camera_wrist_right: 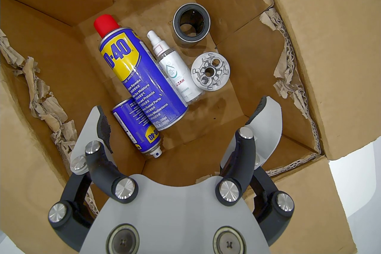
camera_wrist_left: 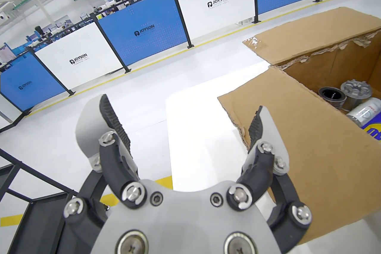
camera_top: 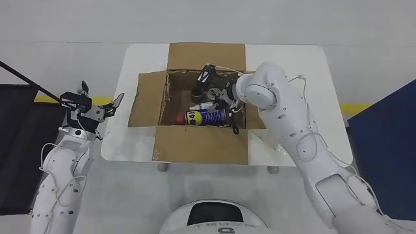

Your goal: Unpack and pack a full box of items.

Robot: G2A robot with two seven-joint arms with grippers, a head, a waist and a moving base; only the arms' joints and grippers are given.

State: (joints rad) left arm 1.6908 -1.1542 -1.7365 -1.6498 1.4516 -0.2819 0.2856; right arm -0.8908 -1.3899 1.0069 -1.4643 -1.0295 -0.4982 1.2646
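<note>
Cardboard box (camera_top: 207, 55) mid white table (camera_top: 305, 71), four flaps splayed, torn paper tape along edges. Lying on box floor:
- large blue-yellow spray can (camera_wrist_right: 140, 73), red cap
- small blue can (camera_wrist_right: 137, 127) touching it
- white pump bottle (camera_wrist_right: 172, 70) alongside

Black ring (camera_wrist_right: 192, 24) and silver hub (camera_wrist_right: 210, 72) stand nearby.

Right gripper (camera_wrist_right: 182, 108) above box opening, fingers apart, empty. Left gripper (camera_wrist_left: 181, 104) at table's left edge, fingers apart, empty.

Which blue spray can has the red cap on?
The large blue-and-yellow spray can; the small blue spray can beside it shows only a bare white nozzle.
</note>
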